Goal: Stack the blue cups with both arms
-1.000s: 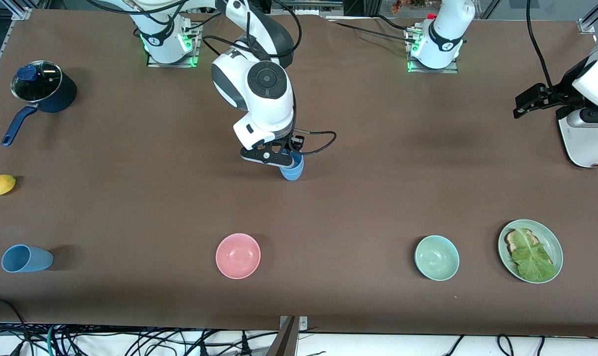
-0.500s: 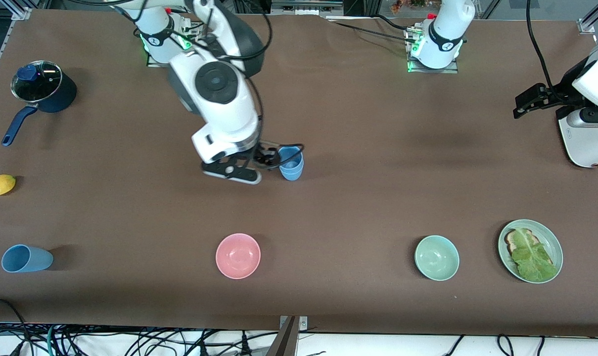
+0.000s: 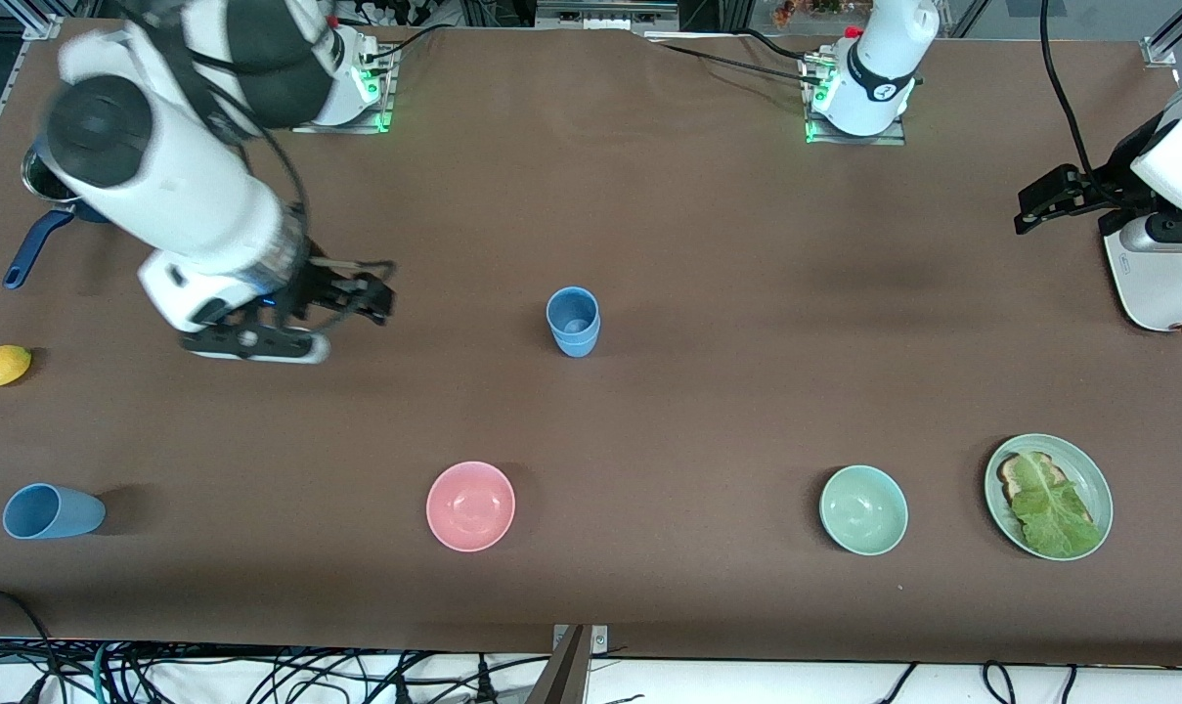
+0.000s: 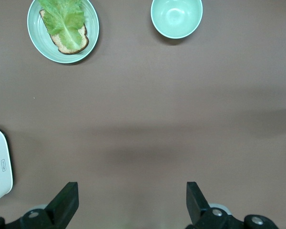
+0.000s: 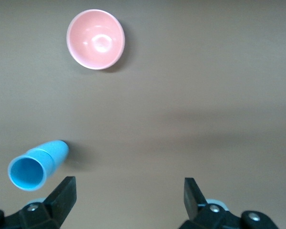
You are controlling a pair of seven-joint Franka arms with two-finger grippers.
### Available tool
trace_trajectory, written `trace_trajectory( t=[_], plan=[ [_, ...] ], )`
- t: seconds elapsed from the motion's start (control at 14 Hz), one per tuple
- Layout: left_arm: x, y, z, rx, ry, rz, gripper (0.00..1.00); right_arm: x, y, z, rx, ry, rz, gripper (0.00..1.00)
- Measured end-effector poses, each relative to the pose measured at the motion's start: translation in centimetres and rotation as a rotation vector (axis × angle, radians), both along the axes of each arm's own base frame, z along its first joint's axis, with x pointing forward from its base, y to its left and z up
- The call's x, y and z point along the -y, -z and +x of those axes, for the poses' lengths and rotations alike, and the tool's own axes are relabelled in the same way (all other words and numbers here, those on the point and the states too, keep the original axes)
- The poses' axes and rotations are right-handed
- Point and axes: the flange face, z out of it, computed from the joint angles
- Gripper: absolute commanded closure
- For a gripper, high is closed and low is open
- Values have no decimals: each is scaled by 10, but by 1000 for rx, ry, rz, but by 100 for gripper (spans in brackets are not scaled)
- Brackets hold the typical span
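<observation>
Front view gives you the stacked blue cups [image 3: 573, 321] upright mid-surface, and one more blue cup [image 3: 51, 511] on its side toward the right arm's end, nearer the camera. The right end effector [image 3: 341, 308] hangs empty over bare surface [image 3: 708, 391], fingers spread. Only the right wrist view shows you both cups nested [image 5: 37, 165] from above, near the pink bowl [image 5: 96, 39]. The left end effector [image 4: 132, 202] also stands spread; in the front view you see it only partly.
</observation>
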Motion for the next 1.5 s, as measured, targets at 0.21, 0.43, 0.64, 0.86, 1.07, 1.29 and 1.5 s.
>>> trace_trajectory(
  t=[0.21,0.43,0.64,0.86,1.07,1.29,1.5],
  plan=[
    [0,0,0,0,0,0,0,52,-29,-25,-8,-31,-10,0],
    [0,0,0,-1,0,0,0,113,-43,-40,-25,-72,-9,0],
    [0,0,0,-1,0,0,0,165,-52,-47,-34,-81,-3,0],
    [0,0,0,-1,0,0,0,174,-62,-54,-29,-71,-2,0],
    [0,0,0,-1,0,0,0,179,-64,-57,-42,-57,-2,0],
    [0,0,-1,-5,-1,0,0,182,-62,-56,-48,-49,-3,0],
    [-1,1,-2,-14,-3,0,0,182,-62,-56,-48,-48,-3,0]
  ],
)
